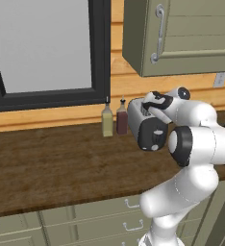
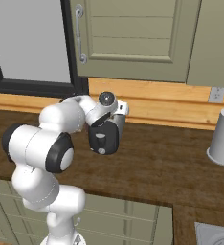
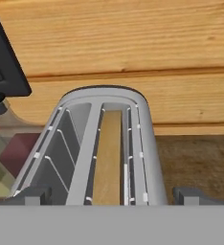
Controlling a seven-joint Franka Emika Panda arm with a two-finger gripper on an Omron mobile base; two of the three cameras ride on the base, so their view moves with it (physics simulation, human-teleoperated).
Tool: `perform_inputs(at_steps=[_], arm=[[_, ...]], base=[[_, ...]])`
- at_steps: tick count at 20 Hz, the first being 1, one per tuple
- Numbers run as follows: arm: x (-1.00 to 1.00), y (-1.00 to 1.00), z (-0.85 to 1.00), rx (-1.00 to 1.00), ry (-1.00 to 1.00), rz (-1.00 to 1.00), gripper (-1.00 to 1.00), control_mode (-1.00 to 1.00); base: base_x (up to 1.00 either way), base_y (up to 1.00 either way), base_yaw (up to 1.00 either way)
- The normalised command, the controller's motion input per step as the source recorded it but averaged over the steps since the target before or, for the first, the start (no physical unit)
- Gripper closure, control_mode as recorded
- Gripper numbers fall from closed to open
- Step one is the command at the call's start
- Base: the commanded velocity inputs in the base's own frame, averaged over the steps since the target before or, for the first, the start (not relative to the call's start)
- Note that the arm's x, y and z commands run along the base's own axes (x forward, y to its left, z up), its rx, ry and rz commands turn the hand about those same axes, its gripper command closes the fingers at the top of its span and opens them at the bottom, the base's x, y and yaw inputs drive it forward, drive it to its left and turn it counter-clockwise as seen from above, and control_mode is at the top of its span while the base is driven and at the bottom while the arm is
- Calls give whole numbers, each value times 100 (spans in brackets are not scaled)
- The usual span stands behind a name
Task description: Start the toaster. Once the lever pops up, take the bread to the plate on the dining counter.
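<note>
With its fingers spread wide above the dark-sided, silver-topped toaster at centre frame, whose right slot holds the tan bread slice, the robot may miss the lever.

even, flat rendered light, soft shadows, no glare; coarse and slightly blurry throughout.

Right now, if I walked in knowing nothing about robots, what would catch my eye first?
The big white robot arm, bent over the dark wood counter, with its open gripper poised above a toaster. From the hand view, a slice of bread sits in the toaster's right slot. Two slim bottles stand beside the toaster.
</note>
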Motion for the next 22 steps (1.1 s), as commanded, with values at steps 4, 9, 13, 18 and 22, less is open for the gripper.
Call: perform_inputs(at_steps=[4,9,13,18,22], arm=[[1,0,-2,0,0,0,100,-100],[0,0,0,0,0,-1,100,-100],[-1,1,13,0,0,-5,100,-100],[0,0,11,0,0,-2,100,-100],[0,15,28,-3,0,0,100,-100]], base=[[0,0,0],[0,0,0],[0,0,0],[0,0,0],[0,0,0]])
